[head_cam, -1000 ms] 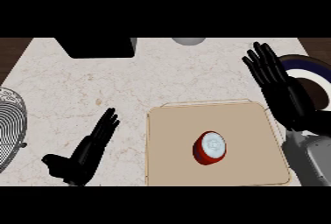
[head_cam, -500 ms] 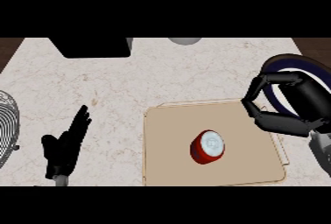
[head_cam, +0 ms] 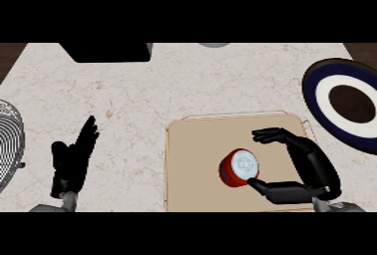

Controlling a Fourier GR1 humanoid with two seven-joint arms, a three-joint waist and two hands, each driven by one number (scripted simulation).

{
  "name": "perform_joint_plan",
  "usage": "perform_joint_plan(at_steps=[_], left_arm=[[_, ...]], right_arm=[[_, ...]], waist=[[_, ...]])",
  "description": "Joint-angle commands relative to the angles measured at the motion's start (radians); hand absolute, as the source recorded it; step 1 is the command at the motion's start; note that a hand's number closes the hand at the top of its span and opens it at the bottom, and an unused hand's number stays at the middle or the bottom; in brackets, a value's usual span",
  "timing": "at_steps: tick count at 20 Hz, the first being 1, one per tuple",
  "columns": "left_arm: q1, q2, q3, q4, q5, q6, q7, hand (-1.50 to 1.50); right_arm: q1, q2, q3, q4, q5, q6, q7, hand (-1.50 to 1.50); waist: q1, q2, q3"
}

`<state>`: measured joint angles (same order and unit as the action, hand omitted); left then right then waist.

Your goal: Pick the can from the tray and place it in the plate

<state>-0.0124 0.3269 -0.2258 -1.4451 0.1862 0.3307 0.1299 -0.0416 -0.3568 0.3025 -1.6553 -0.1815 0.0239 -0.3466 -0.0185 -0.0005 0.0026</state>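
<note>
A red can (head_cam: 239, 168) with a silver top stands upright on the beige tray (head_cam: 207, 135), near the tray's middle. My right hand (head_cam: 311, 168) lies over the tray's right part, just right of the can, bent in a wide C. Its fingers (head_cam: 272, 134) arch above the can without touching it, and its thumb (head_cam: 273, 190) reaches the can's lower right side. The plate (head_cam: 346, 102), dark blue and white with a brown centre, sits at the right edge, beyond the tray. My left hand (head_cam: 71, 160) rests open on the counter at the lower left, fingers straight.
A black box (head_cam: 106, 51) stands at the counter's far edge, with a small grey round object (head_cam: 213, 45) to its right. A white ribbed round object (head_cam: 7, 144) is cut off by the left edge. Bare marble counter (head_cam: 184, 84) lies between these and the tray.
My right hand has come down from beside the plate onto the tray and now curves round the can's right side. My left hand has stayed low at the left.
</note>
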Motion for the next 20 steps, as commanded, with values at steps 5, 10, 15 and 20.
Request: perform_joint_plan(at_steps=[5,10,15,20], left_arm=[[-0.005,0.01,0.007,-0.012,-0.018,-0.001,0.041,0.0],[-0.06,-0.037,-0.011,0.03,-0.061,0.035,0.038,0.0],[-0.047,-0.035,-0.012,-0.017,-0.055,0.02,0.077,0.0],[-0.019,-0.066,-0.028,-0.004,-0.079,0.024,0.043,0.0]], right_arm=[[0.01,-0.208,0.047,-0.05,0.273,0.038,-0.01,-1.5],[-0.054,-0.293,0.045,-0.163,0.394,0.047,0.2,-1.5],[-0.191,-0.321,0.1,-0.176,0.412,0.22,0.426,-1.5],[-0.224,-0.286,0.183,-0.238,0.405,0.358,0.619,-1.5]], waist=[[0.011,-0.004,-0.004],[0.005,-0.003,-0.005],[0.024,-0.001,-0.004],[0.023,-0.001,-0.004]])
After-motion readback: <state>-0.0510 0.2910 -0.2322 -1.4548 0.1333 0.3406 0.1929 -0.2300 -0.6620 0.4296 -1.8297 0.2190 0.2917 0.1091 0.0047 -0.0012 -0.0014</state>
